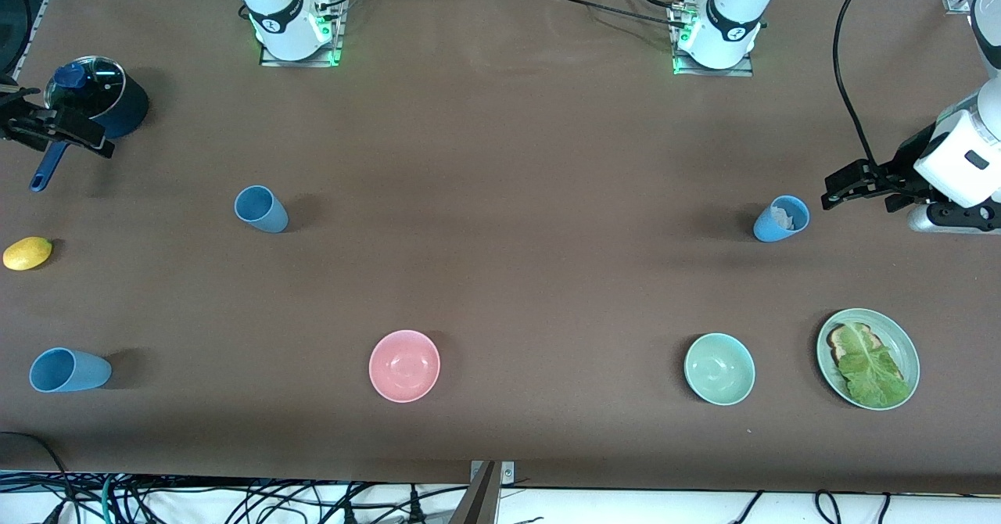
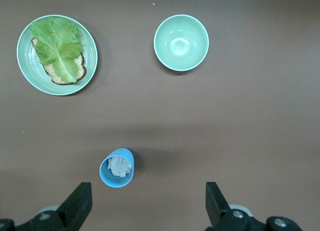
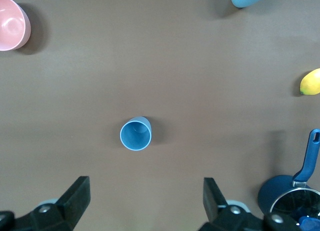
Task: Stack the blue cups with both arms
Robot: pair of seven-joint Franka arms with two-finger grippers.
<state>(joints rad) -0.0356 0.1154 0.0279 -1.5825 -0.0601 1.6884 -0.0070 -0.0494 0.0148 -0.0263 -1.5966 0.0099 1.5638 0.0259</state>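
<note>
Hovering spread wide and empty, the left tool [image 1: 834, 192] sits high above the upright paper-stuffed blue cup [image 1: 781, 219], the right tool [image 1: 47, 129] (equally spread) well apart from its nearest upright cup [image 1: 261, 209].

My 2 arms are glossy white with rounded joints; each base [image 1: 291, 19] carries a black band with a small mark and sits on a metal plate lit green. Red fittings and black cables run from the bases. My grippers, left [image 1: 848, 184] and right [image 1: 55, 129], are black, 2-fingered.
</note>
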